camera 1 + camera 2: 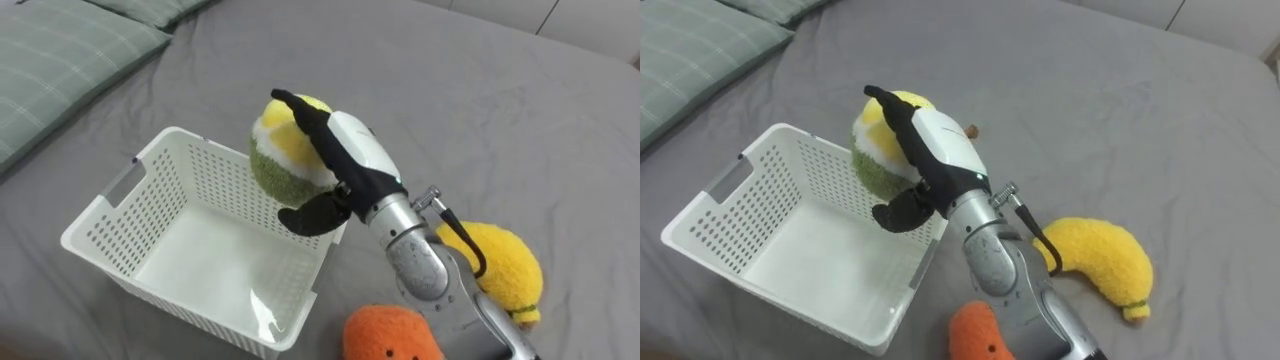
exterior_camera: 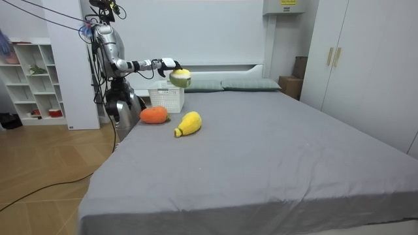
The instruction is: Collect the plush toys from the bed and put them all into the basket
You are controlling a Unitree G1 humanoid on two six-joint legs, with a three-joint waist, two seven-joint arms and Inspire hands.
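Curling round a green-and-yellow plush ball, the right hand holds it above the rim of the white basket; the room view adds the robot standing beside the bed, with the orange toy and yellow toy nearby.

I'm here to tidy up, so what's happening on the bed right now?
The robot's right hand is curled round a green and yellow plush ball, holding it above the empty white basket on the bed. A yellow plush toy and an orange plush toy lie beside the basket, not yet collected.
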